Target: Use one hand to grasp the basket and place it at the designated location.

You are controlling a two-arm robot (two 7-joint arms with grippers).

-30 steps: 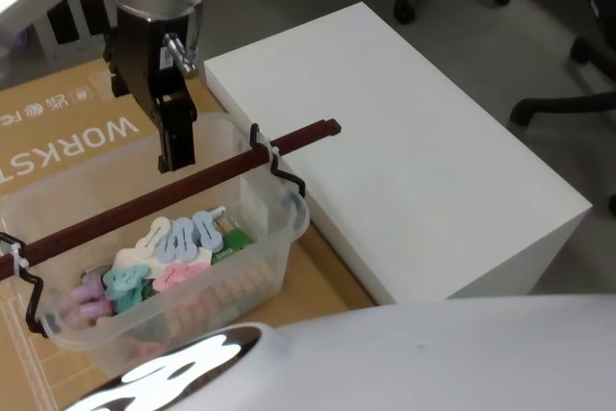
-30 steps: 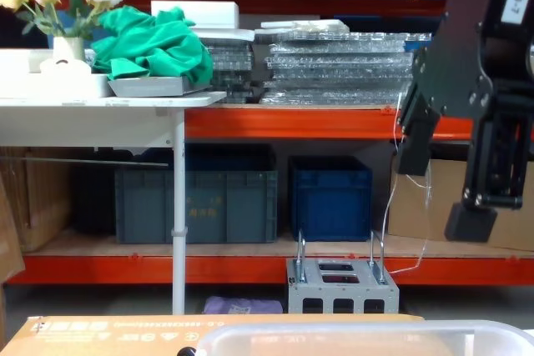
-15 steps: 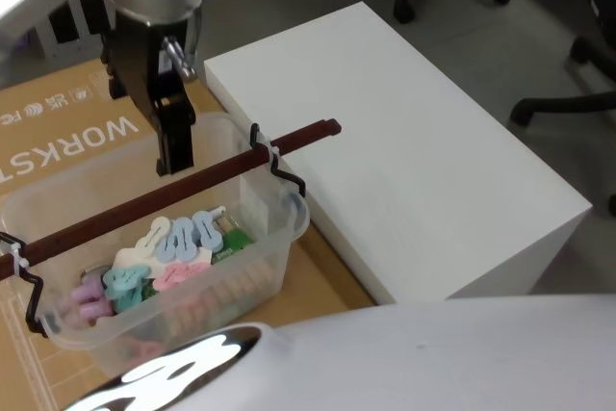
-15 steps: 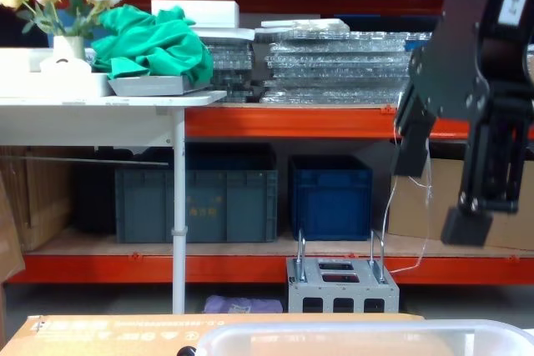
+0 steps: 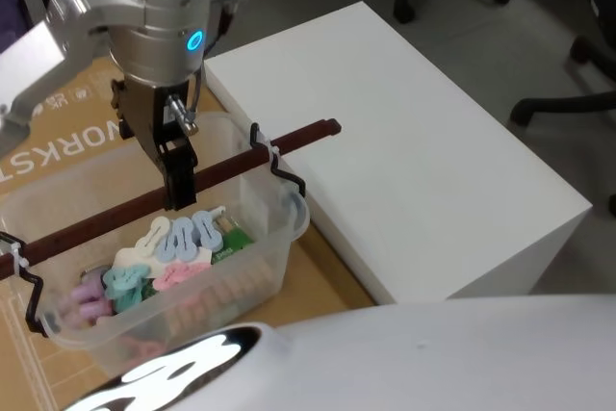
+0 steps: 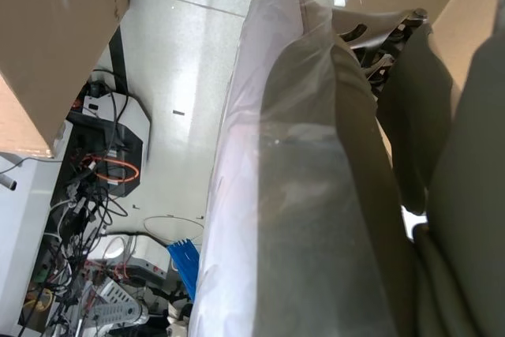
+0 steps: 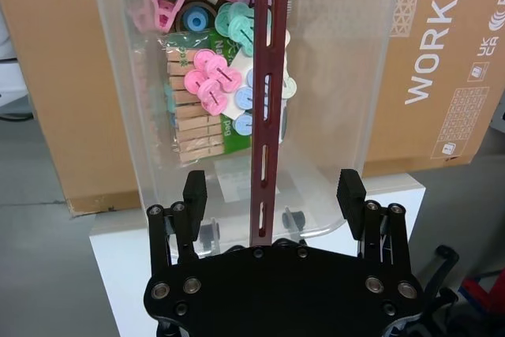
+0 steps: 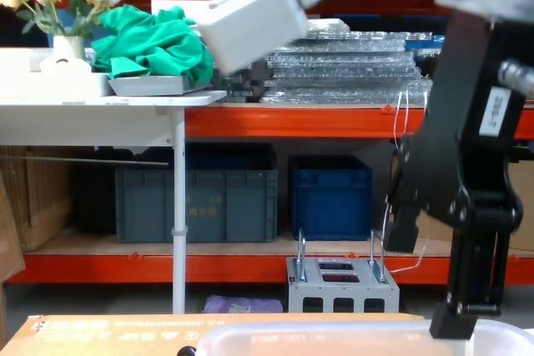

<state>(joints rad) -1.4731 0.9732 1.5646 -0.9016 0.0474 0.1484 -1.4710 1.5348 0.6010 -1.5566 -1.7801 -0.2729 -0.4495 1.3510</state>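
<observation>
Black right hand (image 7: 272, 191), fingers spread apart, straddles the reddish wooden handle (image 7: 263, 92); the bar runs between the fingers, not yet clamped. Under it sits the clear plastic basket (image 5: 279, 238), pastel pegs (image 5: 173, 247) inside, resting on brown cardboard (image 5: 58, 113) at 8 o'clock in the head view. A white box (image 5: 414, 161) stands at the basket's 3 o'clock, just beside it. Likely risks: the thin bar slipping or rolling in the grip, or the lifted basket swinging into the box and spilling pegs. Left arm is idle.
</observation>
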